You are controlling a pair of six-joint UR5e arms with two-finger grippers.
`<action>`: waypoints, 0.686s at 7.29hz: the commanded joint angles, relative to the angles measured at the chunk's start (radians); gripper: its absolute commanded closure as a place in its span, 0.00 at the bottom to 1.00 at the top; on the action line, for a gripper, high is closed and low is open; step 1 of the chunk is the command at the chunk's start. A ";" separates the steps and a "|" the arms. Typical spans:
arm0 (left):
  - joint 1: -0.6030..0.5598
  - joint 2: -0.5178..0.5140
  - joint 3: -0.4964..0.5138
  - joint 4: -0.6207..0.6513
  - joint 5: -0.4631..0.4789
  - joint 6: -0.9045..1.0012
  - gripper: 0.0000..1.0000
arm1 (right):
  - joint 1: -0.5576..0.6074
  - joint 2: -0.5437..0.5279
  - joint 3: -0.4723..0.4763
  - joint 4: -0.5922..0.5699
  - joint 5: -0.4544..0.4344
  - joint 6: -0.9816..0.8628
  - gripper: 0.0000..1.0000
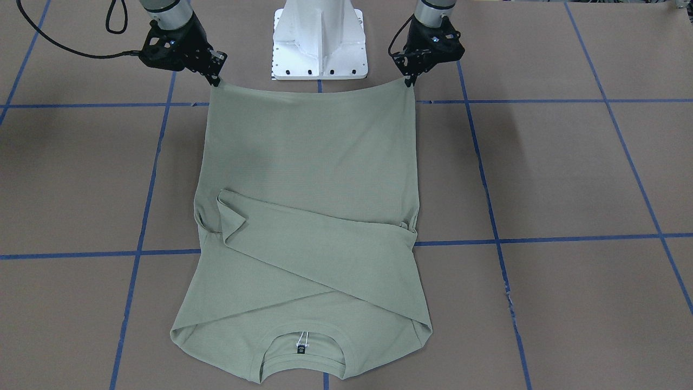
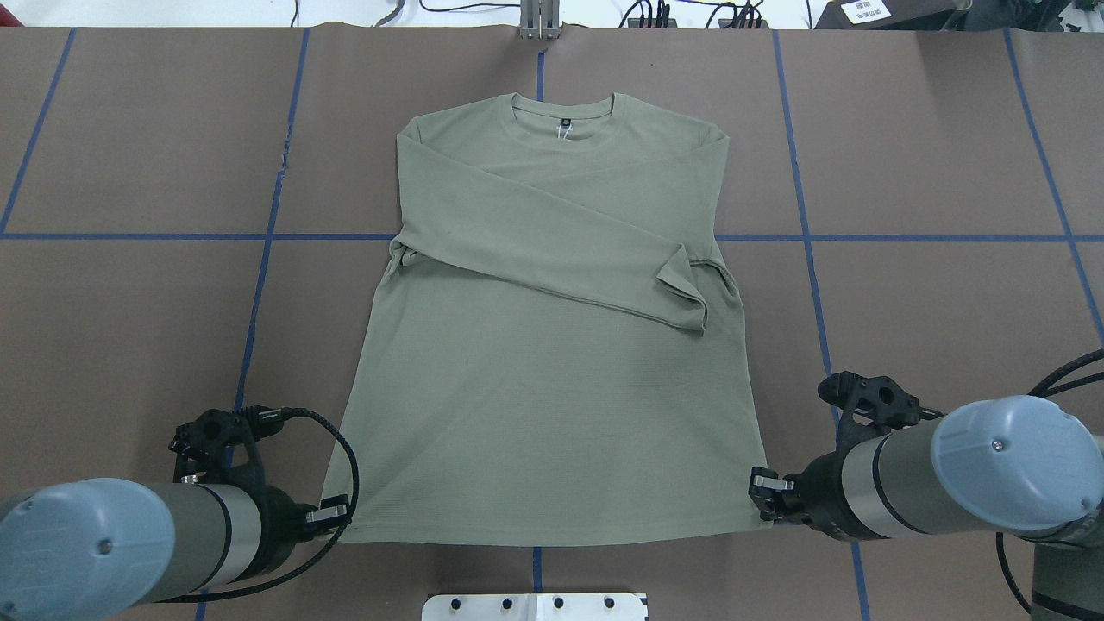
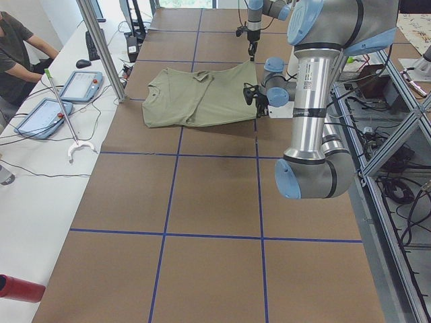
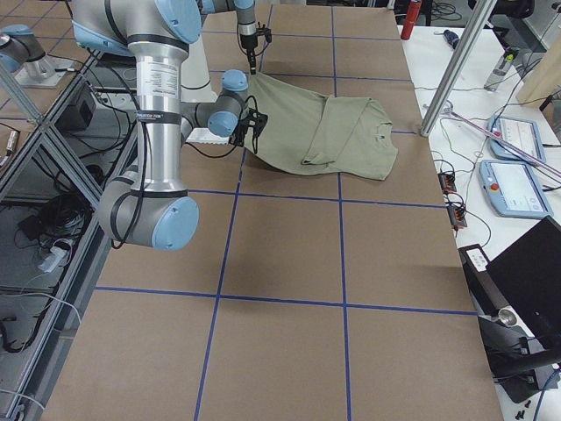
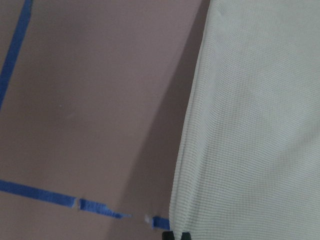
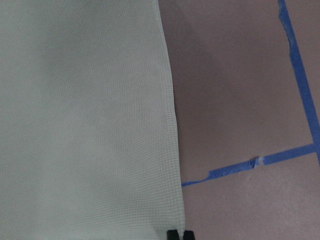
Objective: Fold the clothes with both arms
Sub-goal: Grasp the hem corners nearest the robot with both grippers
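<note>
The pale sage-green shirt [image 1: 308, 162] lies flat on the brown table with its neckline and black label [image 1: 301, 350] away from the robot. Its sleeves are folded across the chest [image 2: 552, 259]. My left gripper [image 2: 338, 515] is shut on the hem's left corner, also seen in the front-facing view [image 1: 410, 81]. My right gripper [image 2: 763, 498] is shut on the hem's right corner, also seen in the front-facing view [image 1: 215, 80]. The hem hangs slightly raised between them, with a shadow under it in the right side view [image 4: 263, 153]. Both wrist views show cloth [image 5: 260, 125] [image 6: 85, 115] running to closed fingertips.
The white pedestal base [image 1: 319, 43] stands just behind the hem. Blue tape lines [image 2: 259, 237] grid the brown table. An operator [image 3: 17, 54], tablets [image 3: 81, 84] and a metal post [image 3: 101, 47] are on the far side bench.
</note>
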 commanded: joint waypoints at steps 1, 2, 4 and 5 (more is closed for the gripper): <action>0.012 0.002 -0.087 0.033 -0.041 -0.001 1.00 | 0.002 -0.047 0.054 0.001 0.126 -0.001 1.00; 0.027 -0.001 -0.116 0.071 -0.079 -0.001 1.00 | 0.004 -0.084 0.081 0.003 0.179 -0.003 1.00; 0.096 -0.001 -0.176 0.133 -0.084 -0.042 1.00 | 0.001 -0.116 0.126 0.003 0.225 -0.006 1.00; 0.121 -0.004 -0.182 0.136 -0.084 -0.088 1.00 | -0.001 -0.112 0.126 0.004 0.225 -0.006 1.00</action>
